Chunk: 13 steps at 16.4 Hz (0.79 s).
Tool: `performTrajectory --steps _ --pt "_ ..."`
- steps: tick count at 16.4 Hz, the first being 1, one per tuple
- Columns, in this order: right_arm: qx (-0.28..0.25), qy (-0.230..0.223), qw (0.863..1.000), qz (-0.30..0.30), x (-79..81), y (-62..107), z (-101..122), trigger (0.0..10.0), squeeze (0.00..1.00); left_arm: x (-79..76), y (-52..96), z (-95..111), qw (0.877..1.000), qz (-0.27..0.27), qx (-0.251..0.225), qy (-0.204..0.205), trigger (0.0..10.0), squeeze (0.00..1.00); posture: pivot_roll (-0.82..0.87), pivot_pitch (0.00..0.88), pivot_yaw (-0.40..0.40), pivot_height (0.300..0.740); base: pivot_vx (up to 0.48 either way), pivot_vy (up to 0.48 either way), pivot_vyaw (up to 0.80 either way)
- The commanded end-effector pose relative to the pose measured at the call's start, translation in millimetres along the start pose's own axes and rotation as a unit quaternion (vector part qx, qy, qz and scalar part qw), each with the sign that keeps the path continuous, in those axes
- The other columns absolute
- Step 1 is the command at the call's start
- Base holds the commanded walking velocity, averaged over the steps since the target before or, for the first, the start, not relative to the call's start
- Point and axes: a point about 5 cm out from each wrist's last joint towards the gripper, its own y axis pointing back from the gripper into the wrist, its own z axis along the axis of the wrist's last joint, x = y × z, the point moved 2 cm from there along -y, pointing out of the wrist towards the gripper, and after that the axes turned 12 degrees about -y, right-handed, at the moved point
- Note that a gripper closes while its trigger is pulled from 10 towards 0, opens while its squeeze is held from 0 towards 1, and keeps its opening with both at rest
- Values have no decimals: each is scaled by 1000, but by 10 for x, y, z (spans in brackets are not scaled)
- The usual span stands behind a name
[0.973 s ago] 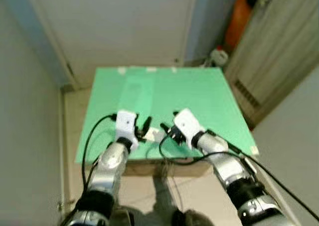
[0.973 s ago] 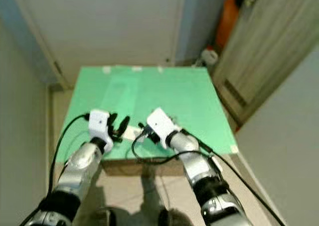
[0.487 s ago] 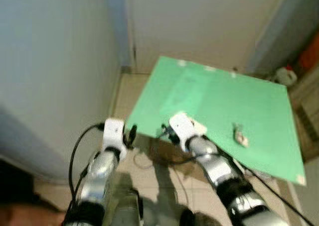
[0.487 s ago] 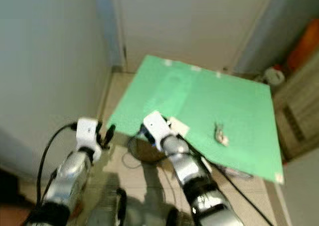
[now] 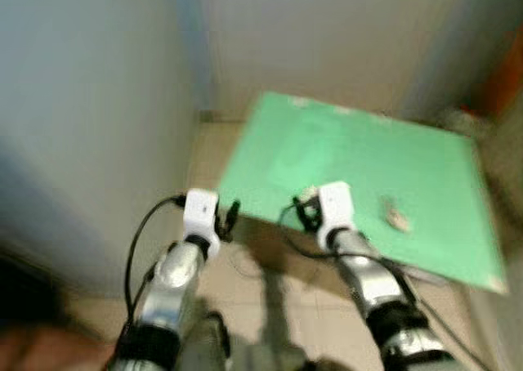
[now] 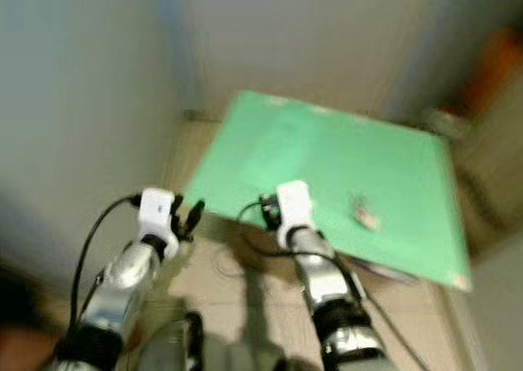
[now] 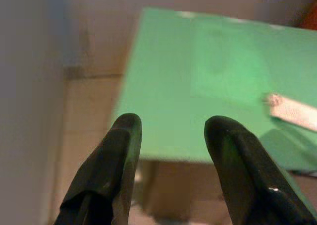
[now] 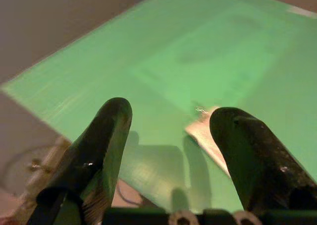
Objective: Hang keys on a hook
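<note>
the head views are blurred. a green bench [image 5: 359, 154] fills the middle and right of the frame, tucked into a corner of pale walls [image 5: 90, 101], with tiled floor [image 5: 208, 154] along its left edge. no containers can be made out. the keys [image 5: 397, 218], a small pale blur, lie on the bench right of centre. the right tool [image 5: 307, 211] sits over the bench's near edge, just left of the keys and apart from them, fingers spread and empty. a pale flat card [image 8: 210, 136] lies on the green between its fingers [image 8: 106, 136]. the left tool [image 5: 225, 218] hangs off the bench's near left corner above the floor, well apart from the keys, fingers also spread and empty.
</note>
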Motion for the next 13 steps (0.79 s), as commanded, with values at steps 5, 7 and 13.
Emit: performTrajectory --steps 5,7,13 --pt "-13 -23 1000 -4 -22 29 34 10000 0 -30 -12 8 1000 -13 3 -3 10000 0 108 146 -12 740 345 0 0" --pt "-28 -34 999 4 11 30 90 10000 0 -47 -4 16 1000 -15 1 -2 10000 0 112 144 -18 740 352 0 -400" --pt "-25 -8 998 60 200 22 133 10000 0 -49 12 38 1000 -11 -2 0 10000 0 120 158 -22 740 336 0 -267"
